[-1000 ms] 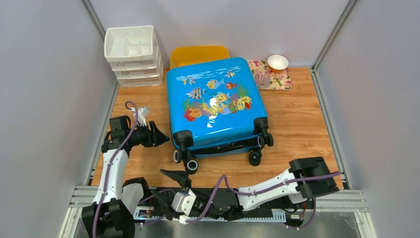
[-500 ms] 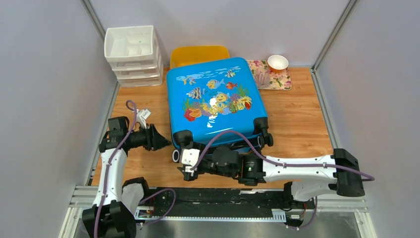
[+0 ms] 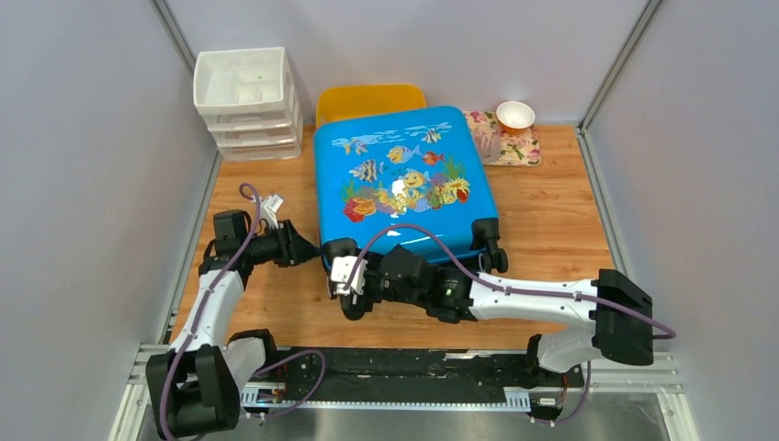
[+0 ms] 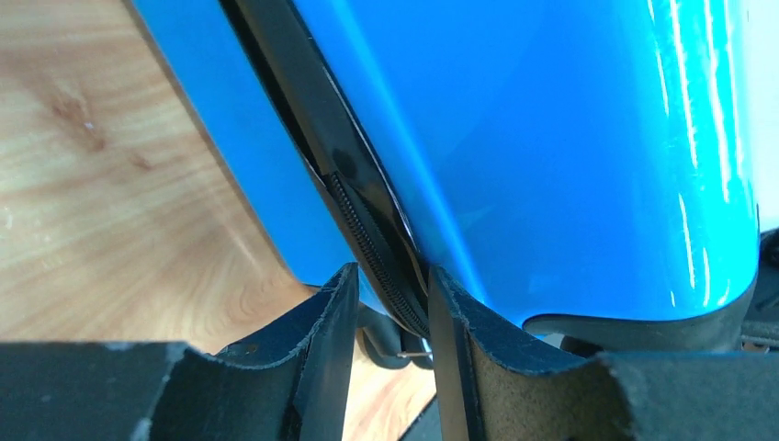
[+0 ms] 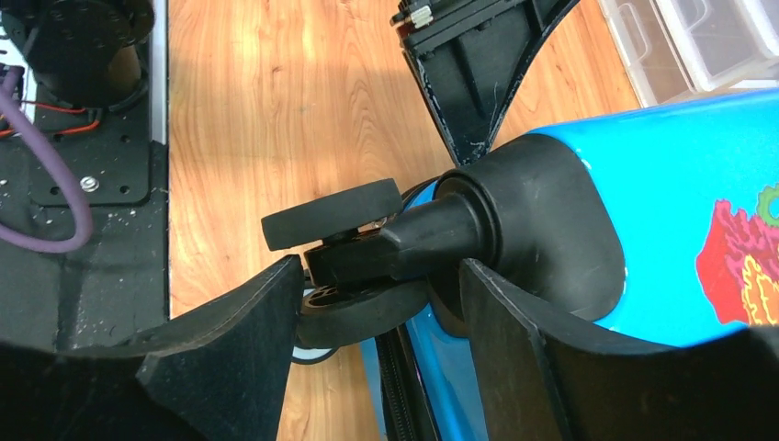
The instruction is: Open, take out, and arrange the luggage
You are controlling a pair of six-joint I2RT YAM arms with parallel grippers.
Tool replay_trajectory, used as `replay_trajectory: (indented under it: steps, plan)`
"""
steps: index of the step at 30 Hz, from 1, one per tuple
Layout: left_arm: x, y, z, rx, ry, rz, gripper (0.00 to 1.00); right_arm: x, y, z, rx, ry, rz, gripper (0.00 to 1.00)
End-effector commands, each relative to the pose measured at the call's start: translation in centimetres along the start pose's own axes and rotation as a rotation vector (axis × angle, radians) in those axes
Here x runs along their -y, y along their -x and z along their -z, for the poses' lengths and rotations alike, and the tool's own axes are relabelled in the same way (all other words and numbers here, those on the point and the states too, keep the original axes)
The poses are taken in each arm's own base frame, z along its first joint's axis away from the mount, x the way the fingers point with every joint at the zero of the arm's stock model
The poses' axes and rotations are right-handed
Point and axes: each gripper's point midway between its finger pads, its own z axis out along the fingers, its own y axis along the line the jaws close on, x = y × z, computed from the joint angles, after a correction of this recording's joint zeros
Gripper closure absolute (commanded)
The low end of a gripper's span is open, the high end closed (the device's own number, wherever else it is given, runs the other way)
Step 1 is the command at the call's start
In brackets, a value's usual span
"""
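Note:
The luggage (image 3: 404, 184), a glossy blue hard-shell suitcase with a fish print, lies flat and closed on the wooden table. My left gripper (image 3: 308, 250) is at its near left corner. In the left wrist view the left gripper (image 4: 390, 312) is open, its fingers (image 4: 335, 308) astride the black zipper seam (image 4: 367, 220) with a gap on each side. My right gripper (image 3: 347, 280) reaches across to the near left wheel. The right wrist view shows the right gripper (image 5: 381, 312) open around the black caster wheel (image 5: 363, 308), whose rim touches one finger.
A yellow tub (image 3: 370, 96) stands behind the suitcase, and a white drawer unit (image 3: 246, 101) is at the back left. At the back right a floral mat (image 3: 514, 149) carries a cup (image 3: 515, 117). The other near wheel (image 3: 490, 257) sticks out toward the arm bases.
The right arm swung from the near edge up to the suitcase's near left wheel. The left gripper moved in against the corner and its jaws narrowed. The suitcase shifted slightly.

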Motion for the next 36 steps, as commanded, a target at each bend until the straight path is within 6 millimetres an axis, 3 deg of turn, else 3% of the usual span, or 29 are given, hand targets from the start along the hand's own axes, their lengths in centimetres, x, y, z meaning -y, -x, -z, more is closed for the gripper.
replay_trajectory:
  steps: [1,4,10,14,16,26,36]
  plan:
    - [0.8,3.1,-2.3,0.056,-0.062,-0.058,0.57,6.5,-1.9,-1.5,-0.056,-0.165,0.006,0.34]
    - [1.0,2.9,-2.0,0.034,-0.062,-0.076,0.57,8.4,-2.1,-1.8,-0.062,-0.206,-0.011,0.36]
    - [0.5,1.6,1.1,-0.047,0.01,-0.412,0.51,10.5,-2.8,-1.3,-0.082,-0.267,-0.07,0.37]
    - [0.3,-2.9,3.1,-0.228,-0.072,-0.579,0.5,11.6,-3.1,-1.6,-0.091,-0.289,-0.101,0.38]
    - [0.4,-4.2,3.2,-0.249,-0.11,-0.607,0.49,11.9,-3.0,-1.8,-0.089,-0.294,-0.106,0.38]
    - [0.4,-5.4,0.6,-0.107,-0.263,-0.573,0.49,12.1,-2.9,-2.3,-0.093,-0.291,-0.116,0.38]
    - [-0.6,-5.6,-0.2,-0.101,-0.311,-0.6,0.45,11.7,-3.1,-1.9,-0.093,-0.279,-0.124,0.38]
